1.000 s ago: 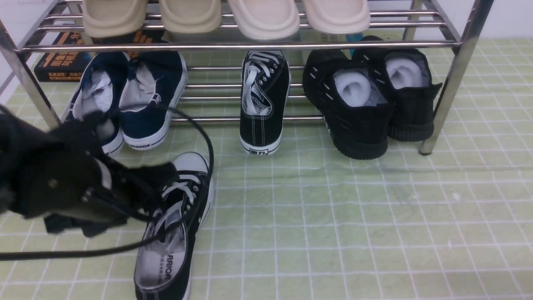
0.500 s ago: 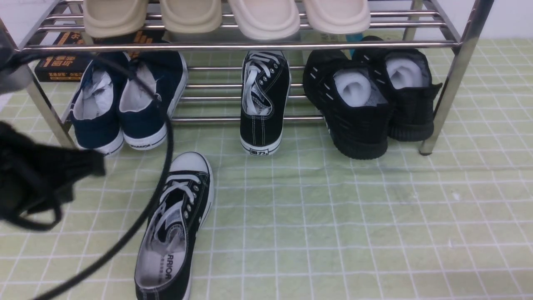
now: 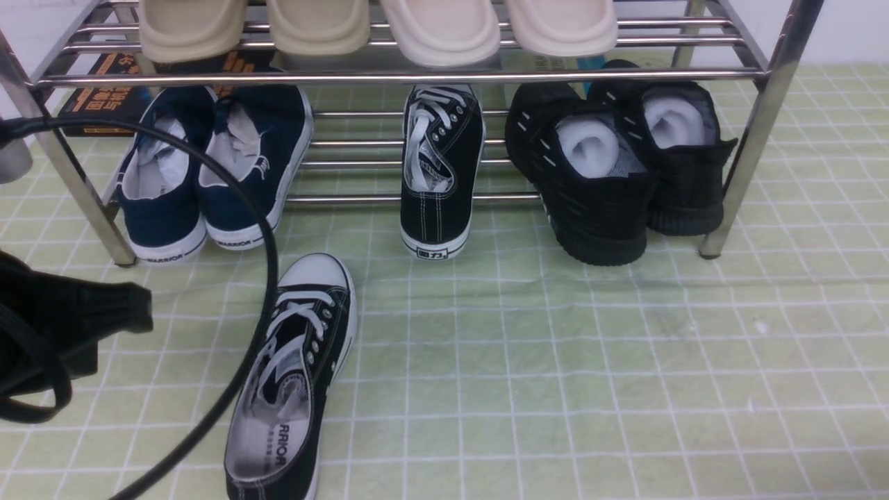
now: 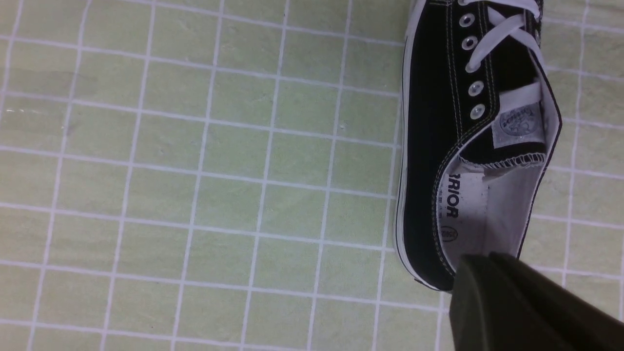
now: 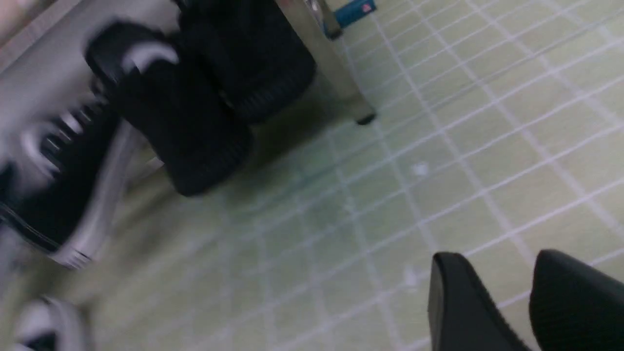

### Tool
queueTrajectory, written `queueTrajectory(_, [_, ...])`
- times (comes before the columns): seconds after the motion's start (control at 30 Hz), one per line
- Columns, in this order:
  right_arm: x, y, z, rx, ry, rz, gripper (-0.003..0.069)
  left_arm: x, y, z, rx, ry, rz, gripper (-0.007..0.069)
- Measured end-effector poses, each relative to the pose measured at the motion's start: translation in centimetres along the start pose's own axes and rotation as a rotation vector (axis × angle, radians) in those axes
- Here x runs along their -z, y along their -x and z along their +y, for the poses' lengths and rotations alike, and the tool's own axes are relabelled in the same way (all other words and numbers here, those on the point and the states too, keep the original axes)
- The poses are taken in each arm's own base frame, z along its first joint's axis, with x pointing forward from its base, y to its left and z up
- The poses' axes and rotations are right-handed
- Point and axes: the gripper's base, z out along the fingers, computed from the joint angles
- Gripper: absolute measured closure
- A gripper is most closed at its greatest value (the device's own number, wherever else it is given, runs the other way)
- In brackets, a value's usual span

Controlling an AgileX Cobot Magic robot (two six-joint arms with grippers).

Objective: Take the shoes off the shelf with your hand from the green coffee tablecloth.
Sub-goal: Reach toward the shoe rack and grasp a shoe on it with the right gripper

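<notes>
One black canvas shoe [image 3: 292, 375] with white laces lies on the green tablecloth [image 3: 590, 382], toe toward the shelf [image 3: 757, 139]. Its mate [image 3: 441, 167] stands on the chrome shelf's lower bars, heel out. My left gripper [image 3: 142, 305] hovers left of the loose shoe, apart from it. In the left wrist view this gripper [image 4: 482, 261] has its fingers pressed together, holding nothing, above the heel of that shoe [image 4: 468, 146]. My right gripper [image 5: 497, 258] shows only in its wrist view, with a clear gap between its fingers, over bare cloth [image 5: 487, 146].
A navy pair [image 3: 208, 173] sits at the lower tier's left and all-black knit sneakers [image 3: 611, 173] at its right. Beige slippers [image 3: 375, 28] line the top tier. A book [image 3: 97, 97] lies behind. A black cable [image 3: 260, 208] arcs over the loose shoe.
My left gripper has moved away from the loose shoe, pulled back to the left and shut. The shoe stays on the cloth. The cable has swung with the arm.
</notes>
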Motion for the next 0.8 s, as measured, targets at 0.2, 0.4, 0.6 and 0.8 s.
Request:
queueTrajectory(0.2, [0.0,0.0,0.6,-0.291,0.067,0.006,0.0419,0.0,0.0,0.0,0.000,0.000,-0.001,0.0624])
queueTrajectory(0.4, [0.4,0.7,1.6,-0.246,0.104,0.010,0.0419,0.0,0.0,0.0,0.010,0.000,0.000,0.0617])
queueTrajectory(0.6, [3.2,5.5,6.1,0.058,0.236,-0.160,0.0419,0.0,0.0,0.0,0.031,0.001,0.001,0.0611])
queueTrajectory(0.8, [3.1,10.0,10.6,0.296,0.220,-0.101,0.0496,0.0,0.0,0.0,0.033,0.001,0.001,0.0606])
